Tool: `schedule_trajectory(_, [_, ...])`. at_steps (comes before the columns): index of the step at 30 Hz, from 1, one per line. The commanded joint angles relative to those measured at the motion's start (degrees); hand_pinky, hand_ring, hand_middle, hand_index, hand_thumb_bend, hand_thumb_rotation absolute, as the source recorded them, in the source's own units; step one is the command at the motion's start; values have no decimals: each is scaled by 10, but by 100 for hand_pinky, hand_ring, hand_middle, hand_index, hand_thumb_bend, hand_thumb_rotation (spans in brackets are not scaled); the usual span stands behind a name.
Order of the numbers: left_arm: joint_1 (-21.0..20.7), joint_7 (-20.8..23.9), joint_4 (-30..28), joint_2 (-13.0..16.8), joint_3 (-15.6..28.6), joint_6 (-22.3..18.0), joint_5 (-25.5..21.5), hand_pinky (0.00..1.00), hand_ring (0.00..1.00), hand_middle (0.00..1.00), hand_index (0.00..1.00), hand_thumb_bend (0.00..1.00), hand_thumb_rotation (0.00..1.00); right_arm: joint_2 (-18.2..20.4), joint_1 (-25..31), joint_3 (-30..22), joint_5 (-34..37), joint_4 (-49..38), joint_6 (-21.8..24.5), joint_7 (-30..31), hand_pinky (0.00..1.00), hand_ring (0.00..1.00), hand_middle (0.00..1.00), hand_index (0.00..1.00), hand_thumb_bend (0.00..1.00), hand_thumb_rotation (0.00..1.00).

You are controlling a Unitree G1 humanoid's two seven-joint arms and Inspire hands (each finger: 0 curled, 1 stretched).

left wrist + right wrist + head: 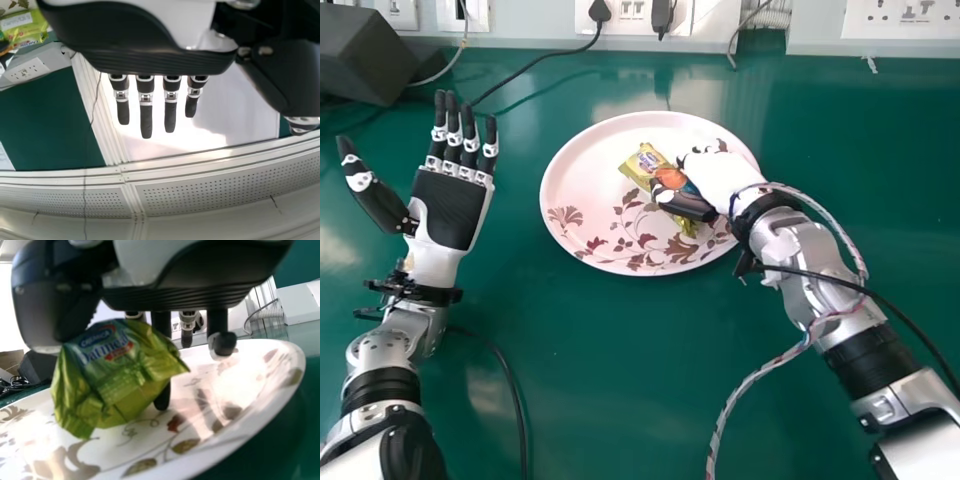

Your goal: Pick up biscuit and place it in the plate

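Observation:
Over the plate (610, 245) my right hand (712, 178) is curled round the biscuit packet (645, 165), a yellow-green wrapper with a blue and red label. In the right wrist view the packet (115, 375) is held between the thumb and fingers of the right hand (161, 330), low over the flower-patterned plate (180, 460); whether it touches the plate is hard to tell. My left hand (450, 205) is held up at the left with straight fingers, apart from the plate. The left wrist view has the same hand (146, 115) and a bit of the wrapper (22, 27).
A dark box (365, 52) stands at the back left of the green table (610, 380). Black cables (535, 62) run from the sockets along the back wall. Loose cables also hang along my right arm.

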Motion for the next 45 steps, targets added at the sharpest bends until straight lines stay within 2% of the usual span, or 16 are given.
schedule_trajectory(1, [51, -16, 27, -21, -7, -6, 20, 90, 84, 90, 99, 94, 77, -8, 13, 9, 5, -3, -2, 11, 0, 0, 13, 50, 50, 6])
schedule_trajectory(3, [53, -15, 24, -25, -8, -14, 22, 89, 84, 90, 99, 95, 79, -10, 17, 10, 4, -7, 0, 9, 1, 2, 15, 49, 50, 6])
schedule_trajectory(8, [69, 17, -13, -46, -7, -31, 19, 90, 84, 91, 100, 99, 84, -17, 25, 9, 6, -21, 2, 12, 8, 14, 30, 50, 51, 6])
schedule_trajectory(10, [73, 24, -20, -50, -7, -30, 16, 90, 84, 92, 100, 100, 87, -21, 27, 10, 4, -25, 1, 12, 12, 20, 41, 50, 52, 3])
schedule_trajectory(12, [78, 28, -30, -53, -10, -32, 19, 89, 84, 92, 100, 100, 89, -25, 29, 10, 2, -30, 1, 14, 15, 23, 47, 50, 52, 1])
schedule_trajectory(20, [88, 35, -47, -62, -19, -40, 21, 91, 85, 92, 100, 100, 91, -35, 40, 3, 11, -53, 3, 26, 18, 26, 49, 50, 52, 0])
schedule_trajectory(24, [97, 74, -80, -77, -21, -26, 11, 91, 85, 92, 100, 100, 91, -41, 43, 3, 13, -61, 3, 29, 20, 28, 49, 50, 52, 0])
schedule_trajectory(27, [93, 70, -66, -79, -18, -40, 14, 93, 85, 92, 100, 100, 91, -42, 45, 0, 18, -66, 4, 32, 24, 32, 50, 50, 52, 0])
schedule_trajectory(28, [92, 72, -62, -80, -17, -42, 14, 93, 85, 92, 100, 100, 91, -43, 44, 0, 19, -67, 4, 34, 26, 34, 58, 68, 63, 19])
schedule_trajectory(30, [89, 73, -54, -80, -14, -43, 13, 93, 86, 92, 100, 100, 91, -44, 44, -1, 19, -72, 6, 37, 28, 36, 63, 76, 70, 28])
schedule_trajectory(34, [90, 71, -56, -83, -16, -59, 16, 93, 86, 93, 100, 100, 92, -47, 46, -1, 16, -84, 10, 45, 32, 43, 68, 78, 77, 29])
schedule_trajectory(38, [99, 76, -78, -95, -23, -89, 25, 93, 86, 93, 100, 100, 94, -50, 48, 0, 11, -92, 8, 42, 35, 48, 75, 81, 79, 36])
schedule_trajectory(45, [114, 86, -114, -105, -35, -101, 29, 91, 86, 93, 100, 100, 94, -50, 56, -3, 6, -109, 8, 35, 36, 52, 79, 81, 79, 42])
